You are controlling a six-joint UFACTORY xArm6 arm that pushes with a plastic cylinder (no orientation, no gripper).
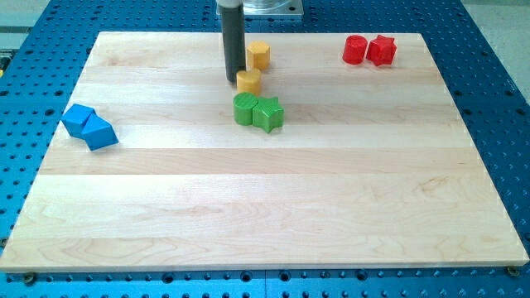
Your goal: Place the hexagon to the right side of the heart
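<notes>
A yellow block that looks like the hexagon (258,55) stands near the board's top edge, a little left of centre. A second, smaller yellow block (248,80), possibly the heart, lies just below it and slightly to the left. My dark rod comes down from the view's top. My tip (233,80) rests on the board against the left side of this lower yellow block, and below-left of the hexagon.
A green round block (244,108) and a green star (269,115) touch each other just below the lower yellow block. Two red blocks (354,49) (383,50) sit at the top right. Two blue blocks (79,119) (100,133) sit at the left edge of the wooden board (265,215).
</notes>
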